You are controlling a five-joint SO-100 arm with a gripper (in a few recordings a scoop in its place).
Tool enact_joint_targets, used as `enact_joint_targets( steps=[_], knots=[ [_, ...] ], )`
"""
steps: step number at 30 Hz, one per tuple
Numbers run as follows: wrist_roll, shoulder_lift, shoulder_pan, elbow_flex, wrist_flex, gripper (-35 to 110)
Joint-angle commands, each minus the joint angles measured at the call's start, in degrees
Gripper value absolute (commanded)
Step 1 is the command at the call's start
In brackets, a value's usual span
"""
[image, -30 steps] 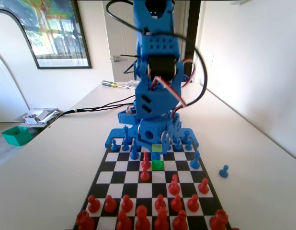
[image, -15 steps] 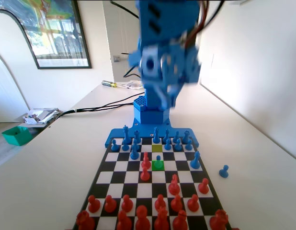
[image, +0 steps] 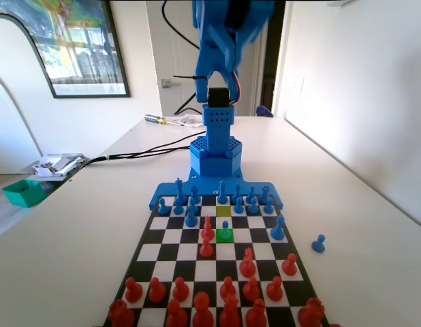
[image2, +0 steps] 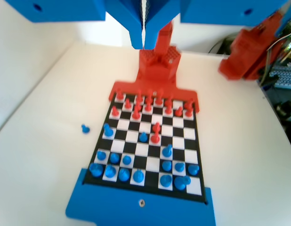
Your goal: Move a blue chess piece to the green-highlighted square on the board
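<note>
Where the fixed view looks along the board (image: pixel 163 252), the blue chess piece (image: pixel 225 231) stands upright on the green-highlighted square (image: pixel 225 236), with two red pawns (image: pixel 207 237) just to its left and the yellow-green square (image: pixel 223 210) directly behind it. In the wrist view the same pawn (image2: pixel 143 137) appears from above near the board (image2: pixel 185 141) centre; the square colour beneath it cannot be made out there. The gripper (image2: pixel 144 41) hangs high above the board, jaws pressed together with nothing between them. A stray blue pawn (image: pixel 319 243) stands off the board on the table (image: pixel 374 259), to the right in the fixed view and to the left (image2: pixel 84 128) in the wrist view. Bare table surrounds the board on both sides.
</note>
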Motion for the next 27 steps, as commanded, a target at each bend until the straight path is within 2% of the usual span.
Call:
enact_joint_targets(
  steps=[1, 10, 27],
  knots=[
    [-0.5, 9.8, 1.1, 1.7, 2.0, 2],
    [-4.7, 20.5, 4.3, 15.0, 0.1, 2],
    [-6.1, 33.6, 4.1, 26.5, -4.7, 1]
  ],
)
